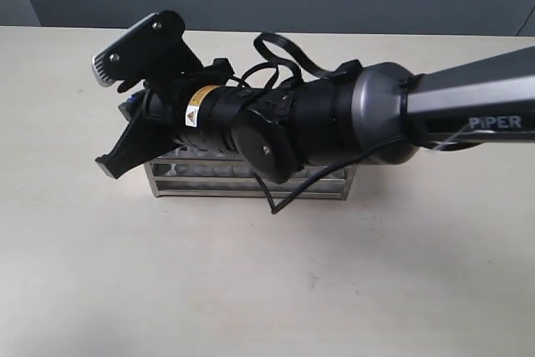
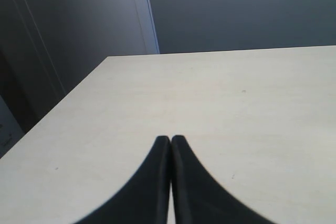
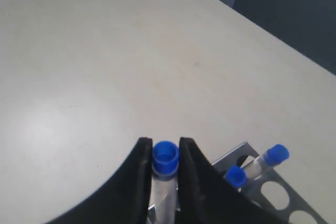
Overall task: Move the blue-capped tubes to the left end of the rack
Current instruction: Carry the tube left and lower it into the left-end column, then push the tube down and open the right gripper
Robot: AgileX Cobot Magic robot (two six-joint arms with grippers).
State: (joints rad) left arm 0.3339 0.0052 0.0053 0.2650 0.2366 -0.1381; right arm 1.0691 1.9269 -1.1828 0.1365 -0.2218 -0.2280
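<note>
My right gripper [image 3: 165,142] is shut on a clear blue-capped tube [image 3: 165,157], gripping it just under the cap, with the cap level with the fingertips. Two more blue-capped tubes [image 3: 236,176] [image 3: 275,155] stand in holes at the corner of the steel rack [image 3: 273,195] just beside it. In the exterior view the right arm reaches across and hides most of the rack [image 1: 251,181]; the right gripper [image 1: 117,155] hangs at the rack's left end, with a speck of blue cap [image 1: 126,109] beside it. My left gripper [image 2: 170,139] is shut and empty over bare table.
The pale table top [image 1: 276,290] spreads on all sides of the rack. A black cable [image 1: 276,48] loops above the right arm's wrist. The table's far edge [image 2: 220,52] meets a dark grey wall. The left arm does not show in the exterior view.
</note>
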